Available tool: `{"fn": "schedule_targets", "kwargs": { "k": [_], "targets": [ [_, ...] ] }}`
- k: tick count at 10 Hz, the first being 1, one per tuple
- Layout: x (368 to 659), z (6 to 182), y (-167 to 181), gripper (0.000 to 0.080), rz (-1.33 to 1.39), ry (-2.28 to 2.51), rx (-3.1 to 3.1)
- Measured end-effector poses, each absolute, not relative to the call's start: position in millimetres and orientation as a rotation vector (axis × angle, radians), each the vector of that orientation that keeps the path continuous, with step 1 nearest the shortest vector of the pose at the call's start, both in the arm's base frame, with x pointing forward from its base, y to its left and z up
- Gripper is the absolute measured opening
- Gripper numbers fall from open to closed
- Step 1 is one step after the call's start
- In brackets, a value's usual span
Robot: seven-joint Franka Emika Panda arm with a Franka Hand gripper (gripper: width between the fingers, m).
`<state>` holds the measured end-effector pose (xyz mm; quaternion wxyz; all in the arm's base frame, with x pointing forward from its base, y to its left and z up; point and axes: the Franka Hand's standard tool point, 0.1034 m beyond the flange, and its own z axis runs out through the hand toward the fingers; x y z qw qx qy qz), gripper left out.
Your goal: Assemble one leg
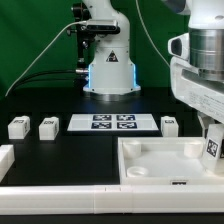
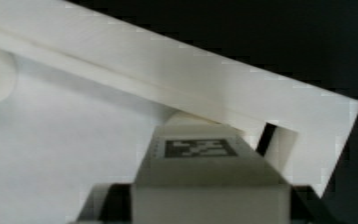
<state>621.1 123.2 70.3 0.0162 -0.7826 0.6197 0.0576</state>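
My gripper [image 1: 208, 135] is at the exterior view's right, shut on one leg [image 1: 213, 150], a stubby white block with a black-and-white tag. It holds the leg upright over the right corner of the large white tray-like piece [image 1: 150, 160], low inside its rim. In the wrist view the leg [image 2: 202, 150] sits between the dark fingers [image 2: 115, 200] of the gripper [image 2: 202, 208], close to the tray's raised rim [image 2: 176, 70]. Three more legs stand on the black table: two at the left [image 1: 18, 127] [image 1: 48, 127] and one right of the middle [image 1: 170, 125].
The marker board [image 1: 112, 122] lies flat behind the tray, in front of the robot base [image 1: 108, 70]. A white wall piece [image 1: 6, 158] stands at the left and a white edge [image 1: 60, 205] runs along the front.
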Motion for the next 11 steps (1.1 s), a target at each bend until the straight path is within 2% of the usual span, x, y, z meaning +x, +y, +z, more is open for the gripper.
{"fn": "schedule_targets", "kwargs": {
  "k": [3, 4, 5, 6, 11],
  "targets": [
    [621.6, 70.5, 123.1, 0.0293, 0.186, 2.078, -2.307],
    [621.4, 70.4, 123.8, 0.0380, 0.186, 2.061, -2.322],
    [621.3, 70.4, 124.4, 0.0518, 0.185, 1.992, -2.377],
    [621.2, 70.3, 124.5, 0.0618, 0.182, 1.911, -2.439],
    [620.4, 68.6, 124.4, 0.0649, 0.159, 1.126, -2.857]
  ]
}}
